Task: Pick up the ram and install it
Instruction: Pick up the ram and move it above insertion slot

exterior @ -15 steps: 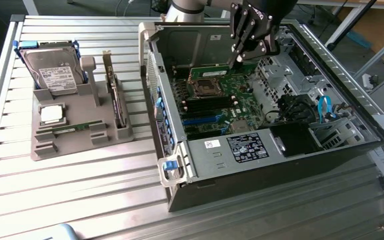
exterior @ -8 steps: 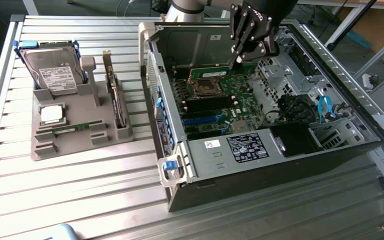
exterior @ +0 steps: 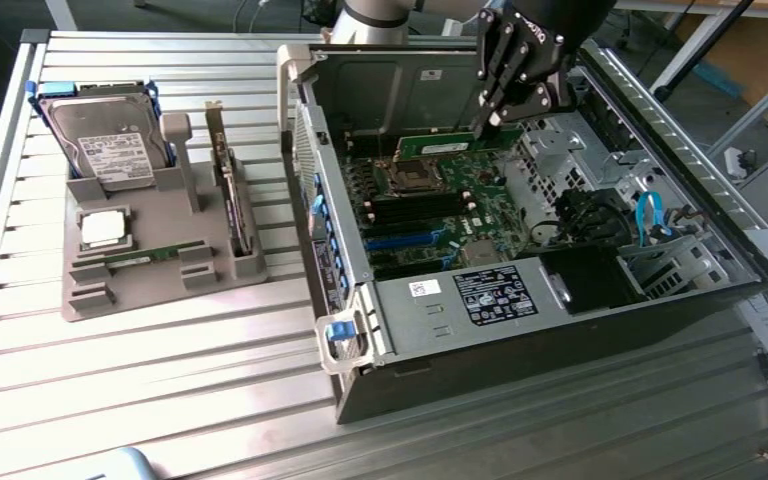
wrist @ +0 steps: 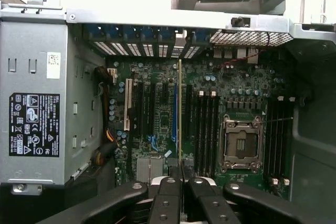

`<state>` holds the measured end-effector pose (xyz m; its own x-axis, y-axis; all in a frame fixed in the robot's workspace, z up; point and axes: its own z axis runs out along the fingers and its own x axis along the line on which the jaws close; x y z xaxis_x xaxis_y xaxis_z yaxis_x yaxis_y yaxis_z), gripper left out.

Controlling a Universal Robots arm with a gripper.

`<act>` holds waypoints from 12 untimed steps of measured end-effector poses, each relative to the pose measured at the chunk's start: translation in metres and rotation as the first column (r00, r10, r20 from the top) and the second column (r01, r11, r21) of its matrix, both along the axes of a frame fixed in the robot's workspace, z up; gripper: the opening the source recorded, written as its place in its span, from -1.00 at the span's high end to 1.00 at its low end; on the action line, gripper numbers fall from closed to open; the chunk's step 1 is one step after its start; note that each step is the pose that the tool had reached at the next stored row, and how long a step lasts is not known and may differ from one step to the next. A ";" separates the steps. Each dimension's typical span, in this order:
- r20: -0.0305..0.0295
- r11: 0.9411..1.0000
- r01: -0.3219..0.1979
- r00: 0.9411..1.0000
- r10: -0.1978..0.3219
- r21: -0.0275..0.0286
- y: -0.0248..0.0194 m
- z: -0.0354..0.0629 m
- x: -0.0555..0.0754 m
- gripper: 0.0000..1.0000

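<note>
While the slatted tabletop point(exterior: 157, 400) carries an open computer case point(exterior: 518, 350) lying on its side, the arm point(exterior: 371, 15) comes in from the back of the exterior view and bends down over the case's far half. Its black hand point(exterior: 494, 122) points into the case above the motherboard point(exterior: 451, 210), jaws drawn narrow and clamped on the ram point(exterior: 440, 146). In the wrist view the hand point(wrist: 180, 182) grips the ram point(wrist: 180, 114) edge-on, a thin green line running parallel to the black memory slots point(wrist: 207, 129), beside the processor socket point(wrist: 241, 142). Whether the ram touches the board cannot be told.
</note>
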<state>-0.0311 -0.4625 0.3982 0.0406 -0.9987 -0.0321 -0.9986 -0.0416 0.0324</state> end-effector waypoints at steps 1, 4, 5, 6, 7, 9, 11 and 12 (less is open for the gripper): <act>0.000 1.000 0.000 1.000 0.000 0.000 0.0000 0.0000 0.002 0.76; 0.000 1.000 0.000 1.000 0.000 0.000 0.0000 -0.0001 0.002 0.76; 0.000 1.000 0.000 1.000 0.000 0.000 0.0001 -0.0002 0.002 0.76; 0.000 1.000 0.000 1.000 0.000 0.000 0.0001 -0.0007 0.002 0.76; 0.000 1.000 0.000 1.000 0.000 0.000 0.0001 -0.0013 0.002 0.76; 0.000 1.000 0.000 1.000 0.000 0.000 0.0000 -0.0030 0.002 0.76; 0.000 1.000 0.000 1.000 0.000 0.000 0.0000 -0.0049 0.002 0.76; 0.000 1.000 0.000 1.000 0.000 0.000 0.0000 -0.0059 0.002 0.76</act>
